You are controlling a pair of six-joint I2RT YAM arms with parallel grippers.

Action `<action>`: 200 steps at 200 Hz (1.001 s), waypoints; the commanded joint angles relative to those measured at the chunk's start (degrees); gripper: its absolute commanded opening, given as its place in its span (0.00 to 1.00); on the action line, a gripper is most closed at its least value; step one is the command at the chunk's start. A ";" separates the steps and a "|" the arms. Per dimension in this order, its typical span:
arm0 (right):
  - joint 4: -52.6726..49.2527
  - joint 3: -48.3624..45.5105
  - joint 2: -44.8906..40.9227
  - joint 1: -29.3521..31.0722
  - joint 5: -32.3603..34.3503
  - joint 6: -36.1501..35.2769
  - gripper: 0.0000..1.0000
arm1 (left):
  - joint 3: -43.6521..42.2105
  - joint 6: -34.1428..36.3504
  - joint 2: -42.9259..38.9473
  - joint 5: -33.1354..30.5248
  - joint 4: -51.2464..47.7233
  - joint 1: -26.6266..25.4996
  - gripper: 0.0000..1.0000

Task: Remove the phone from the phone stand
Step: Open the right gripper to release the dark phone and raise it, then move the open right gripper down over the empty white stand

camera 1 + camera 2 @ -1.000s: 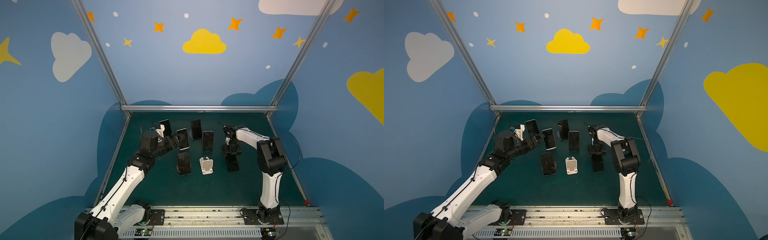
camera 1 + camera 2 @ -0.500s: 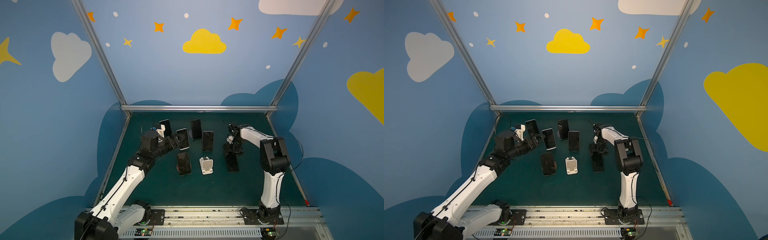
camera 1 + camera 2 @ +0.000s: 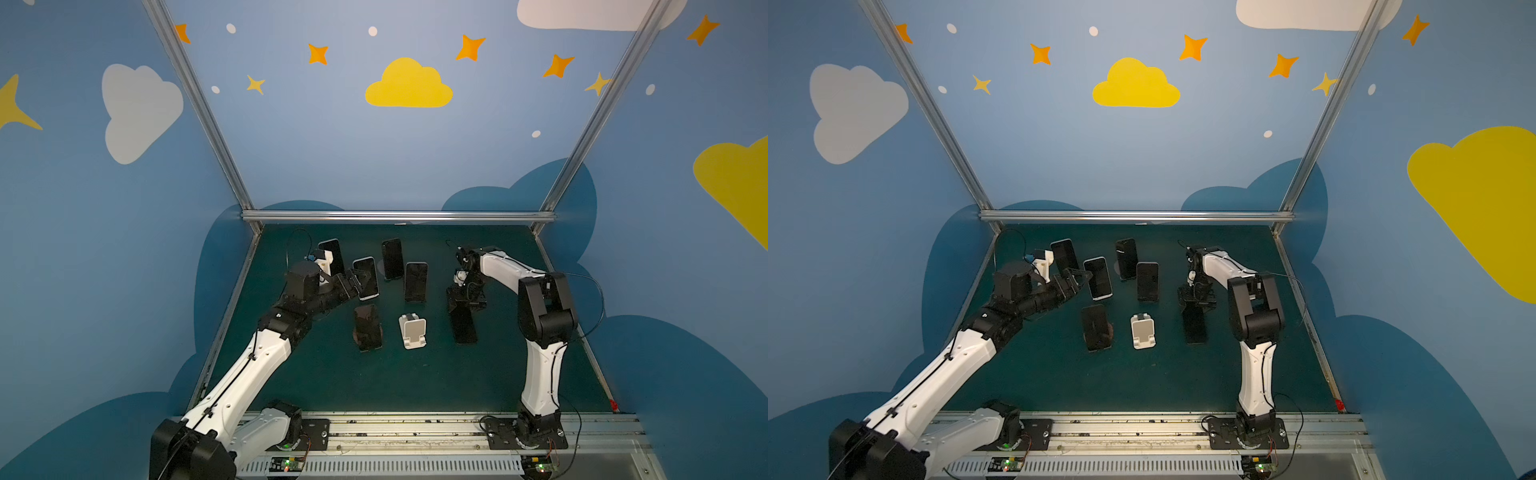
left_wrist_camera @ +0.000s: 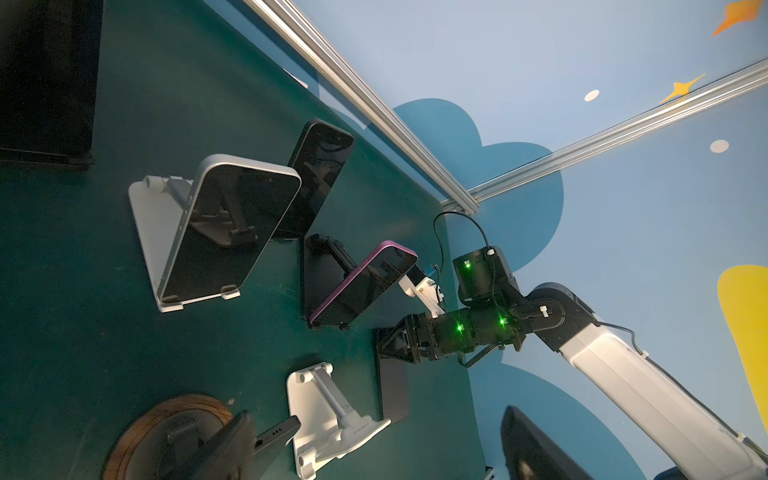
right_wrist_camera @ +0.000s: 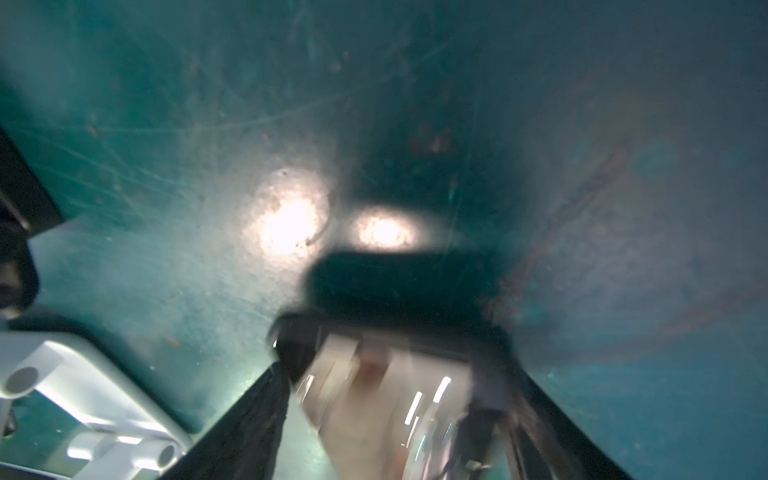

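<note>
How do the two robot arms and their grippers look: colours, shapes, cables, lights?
Both arms, left arm and right arm, have white shells and black cylindrical joints. Thin black cables run along them. The left gripper and right gripper are black with tapered fingers. Green lights glow on the right wrist.

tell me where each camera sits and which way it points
Both top views: high above the near edge, facing down onto the table; left arm, right arm, left pincer, right pincer show.
Left wrist: on the left arm, facing across propped phones to the right arm; own parts unclear.
Right wrist: low over the table, blurred; own fingers flank a phone.
Shared: both top views and the left wrist view show the empty white stand.
</note>
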 commanded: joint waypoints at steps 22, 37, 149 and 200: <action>-2.73 2.30 4.59 0.37 3.28 2.91 0.80 | 1.99 1.48 0.47 0.29 -0.67 -0.58 0.91; -2.52 1.93 4.11 0.83 3.78 3.22 0.80 | 1.82 1.51 0.12 0.16 -0.54 -0.69 0.91; 2.87 -2.95 -25.27 7.08 13.64 7.14 0.88 | -0.04 4.50 -6.65 -6.89 -0.09 -1.12 0.95; 31.28 -33.81 -48.98 31.67 29.48 18.44 0.91 | -5.36 2.94 -12.62 -15.04 5.22 -1.16 0.99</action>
